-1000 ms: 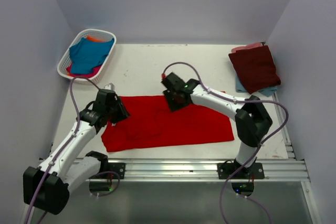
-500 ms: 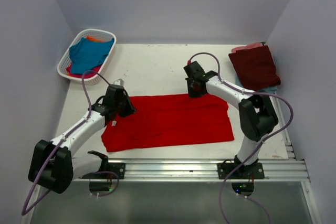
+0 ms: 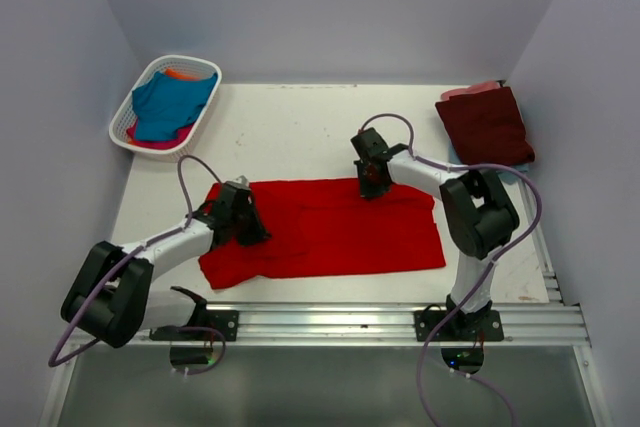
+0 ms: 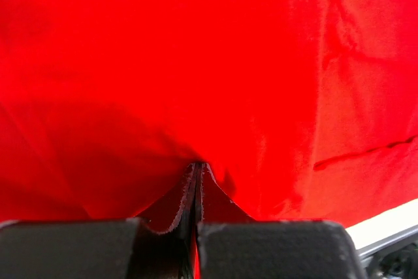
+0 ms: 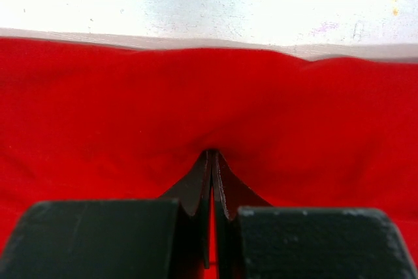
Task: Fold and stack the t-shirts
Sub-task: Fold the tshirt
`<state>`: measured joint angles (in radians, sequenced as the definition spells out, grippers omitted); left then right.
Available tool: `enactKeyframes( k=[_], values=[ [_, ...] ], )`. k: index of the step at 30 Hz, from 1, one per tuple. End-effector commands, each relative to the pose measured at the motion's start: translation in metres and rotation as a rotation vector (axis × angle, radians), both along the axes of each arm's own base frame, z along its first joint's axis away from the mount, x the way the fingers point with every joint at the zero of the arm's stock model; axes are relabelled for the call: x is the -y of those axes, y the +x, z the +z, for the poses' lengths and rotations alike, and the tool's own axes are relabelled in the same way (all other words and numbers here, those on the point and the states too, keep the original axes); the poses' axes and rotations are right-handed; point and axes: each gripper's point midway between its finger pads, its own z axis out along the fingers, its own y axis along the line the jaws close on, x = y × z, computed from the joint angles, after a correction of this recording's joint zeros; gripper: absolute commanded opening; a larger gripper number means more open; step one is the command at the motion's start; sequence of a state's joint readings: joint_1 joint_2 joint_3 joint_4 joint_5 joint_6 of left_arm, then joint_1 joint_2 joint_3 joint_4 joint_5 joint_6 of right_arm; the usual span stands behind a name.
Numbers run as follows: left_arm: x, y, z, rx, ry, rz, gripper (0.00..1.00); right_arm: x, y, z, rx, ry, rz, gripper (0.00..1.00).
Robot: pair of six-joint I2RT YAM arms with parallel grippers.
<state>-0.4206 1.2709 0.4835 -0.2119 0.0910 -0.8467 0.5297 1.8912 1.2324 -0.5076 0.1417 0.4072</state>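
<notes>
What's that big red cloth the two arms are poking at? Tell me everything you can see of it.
It is a bright red t-shirt of soft plain cloth, spread almost flat as a wide rectangle on the near part of the white table. It has shallow wrinkles, and its near left corner looks rumpled. The left gripper is shut on the cloth near its left end, the right gripper near its far edge. The cloth puckers around both.

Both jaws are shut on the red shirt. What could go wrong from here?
Each pair of jaws pinches only a small pucker of the red t-shirt; it could slip out on lifting.
The left jaws grip inboard of the shirt's left end, which may trail and fold crooked.
</notes>
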Motion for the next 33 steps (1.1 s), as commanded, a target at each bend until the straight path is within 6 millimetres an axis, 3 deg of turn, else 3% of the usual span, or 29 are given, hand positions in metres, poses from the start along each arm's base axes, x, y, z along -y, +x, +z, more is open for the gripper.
enactKeyframes(
  k=[1,6,9,14,17,18,19,21,22,24,25,32,33],
  values=[
    [-0.005,0.006,-0.019,-0.006,0.048,0.033,0.00,0.004,-0.015,-0.023,-0.053,-0.005,-0.004,0.00],
    [-0.014,0.030,-0.017,0.018,0.129,0.072,0.00,0.018,-0.031,-0.023,-0.089,-0.054,0.003,0.00],
    [-0.015,0.064,-0.001,0.075,0.149,0.087,0.00,0.029,-0.040,-0.021,-0.118,-0.098,0.000,0.00],
    [-0.035,0.117,0.002,0.093,0.170,0.164,0.00,0.036,-0.055,-0.016,-0.148,-0.105,-0.003,0.00],
    [-0.027,0.150,0.002,0.105,0.162,0.152,0.00,0.035,-0.063,-0.012,-0.162,-0.091,-0.002,0.00],
    [-0.019,0.169,0.011,0.147,0.140,0.137,0.00,0.035,-0.064,-0.011,-0.162,-0.087,-0.001,0.00],
    [-0.011,0.172,-0.003,0.114,0.124,0.111,0.00,0.036,-0.067,-0.009,-0.171,-0.094,-0.001,0.00],
    [-0.002,0.194,-0.001,0.131,0.108,0.094,0.00,0.037,-0.070,-0.006,-0.171,-0.107,-0.002,0.00],
    [0.007,0.195,-0.017,0.094,0.083,0.059,0.00,0.035,-0.073,-0.004,-0.172,-0.107,0.007,0.00],
    [0.017,0.215,-0.013,0.125,0.064,0.036,0.00,0.034,-0.076,-0.001,-0.169,-0.104,0.007,0.00],
    [0.021,0.219,-0.023,0.115,0.057,0.022,0.00,0.029,-0.078,0.000,-0.168,-0.095,0.012,0.00],
    [0.054,0.271,-0.022,0.208,-0.024,-0.097,0.00,0.001,-0.085,0.008,-0.141,-0.047,0.024,0.00],
    [0.060,0.284,-0.014,0.228,-0.029,-0.120,0.00,-0.004,-0.084,0.010,-0.137,-0.034,0.023,0.00]
  ],
)
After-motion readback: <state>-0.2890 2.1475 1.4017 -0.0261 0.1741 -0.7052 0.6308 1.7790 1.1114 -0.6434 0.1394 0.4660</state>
